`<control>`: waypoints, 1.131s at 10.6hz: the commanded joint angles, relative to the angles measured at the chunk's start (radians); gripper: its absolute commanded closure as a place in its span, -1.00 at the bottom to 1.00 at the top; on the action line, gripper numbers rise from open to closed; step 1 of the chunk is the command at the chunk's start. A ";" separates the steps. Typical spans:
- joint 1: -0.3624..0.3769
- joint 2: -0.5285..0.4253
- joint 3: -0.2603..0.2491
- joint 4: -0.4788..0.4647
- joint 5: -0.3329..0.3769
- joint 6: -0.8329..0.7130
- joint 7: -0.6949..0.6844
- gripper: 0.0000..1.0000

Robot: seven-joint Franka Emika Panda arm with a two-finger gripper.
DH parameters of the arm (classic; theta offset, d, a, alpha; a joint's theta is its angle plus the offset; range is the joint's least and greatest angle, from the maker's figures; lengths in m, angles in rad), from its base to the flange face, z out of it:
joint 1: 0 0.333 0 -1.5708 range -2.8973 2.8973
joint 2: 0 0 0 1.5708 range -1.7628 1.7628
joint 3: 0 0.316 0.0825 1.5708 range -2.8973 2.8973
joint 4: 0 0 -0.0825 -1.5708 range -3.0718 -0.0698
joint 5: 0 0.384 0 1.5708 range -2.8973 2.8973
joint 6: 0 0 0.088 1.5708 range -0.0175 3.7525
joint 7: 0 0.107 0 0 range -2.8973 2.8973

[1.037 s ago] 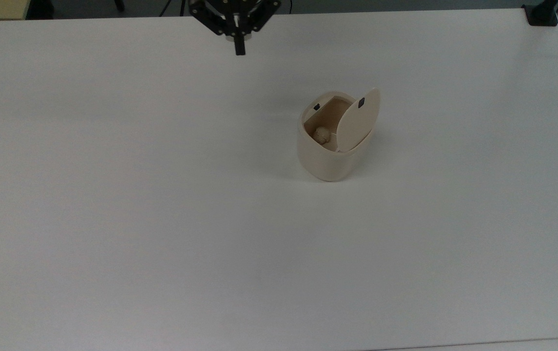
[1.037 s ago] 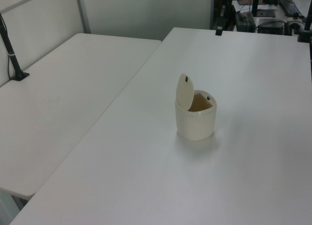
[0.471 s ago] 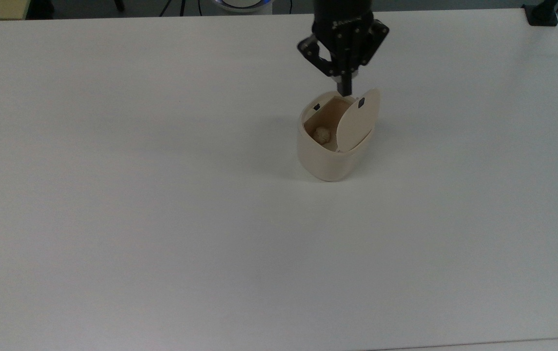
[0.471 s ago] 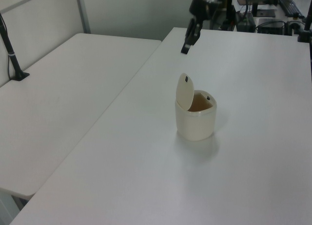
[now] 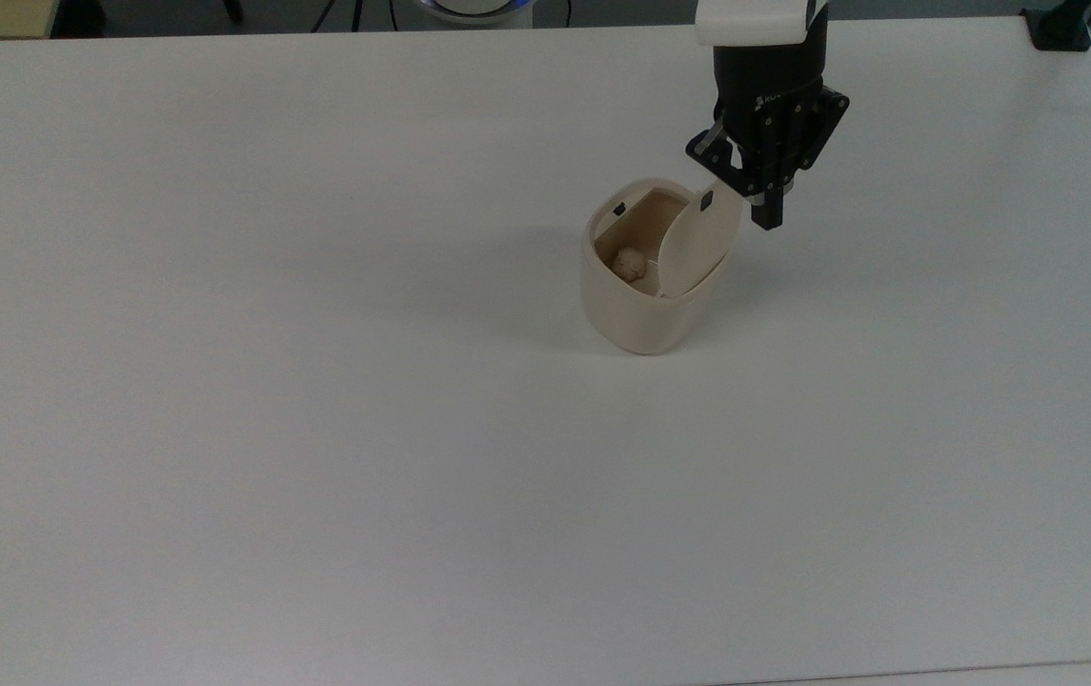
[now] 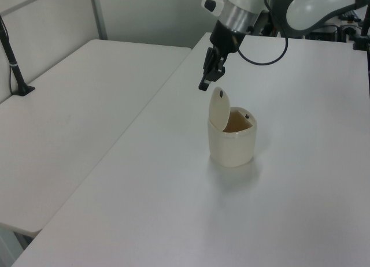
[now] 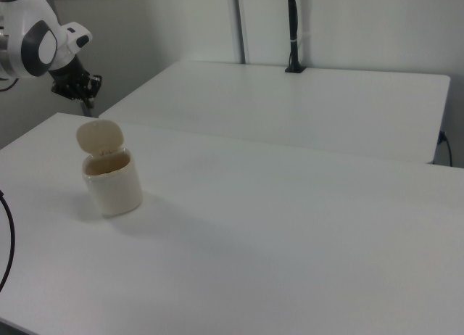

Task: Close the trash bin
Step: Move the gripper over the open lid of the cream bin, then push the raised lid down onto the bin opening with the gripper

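A: Top view, where's the trash bin [image 5: 645, 286]?
B: Middle of the white tabletop [image 5: 316, 429], lid [image 5: 697, 240] standing up, a crumpled wad [image 5: 630, 263] inside.
A: And the claw [image 5: 771, 219]?
B: Pinched narrow, empty, just beside the lid's top edge.

The top view looks steeply down on the desk [image 5: 316, 429] from high at its near edge. The left view and the right view stand lower, at opposite corners, looking obliquely across. All three share the trash bin [image 5: 645, 305] and the gripper [image 5: 770, 217].
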 commanded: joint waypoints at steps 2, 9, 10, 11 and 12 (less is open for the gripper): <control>0.007 0.005 -0.015 0.001 -0.113 -0.131 -0.054 1.00; 0.000 0.017 -0.024 -0.034 -0.179 -0.388 -0.150 1.00; 0.000 0.026 -0.024 -0.036 -0.179 -0.388 -0.150 1.00; -0.003 0.037 -0.024 -0.038 -0.179 -0.388 -0.148 1.00; -0.005 0.048 -0.024 -0.045 -0.179 -0.385 -0.148 1.00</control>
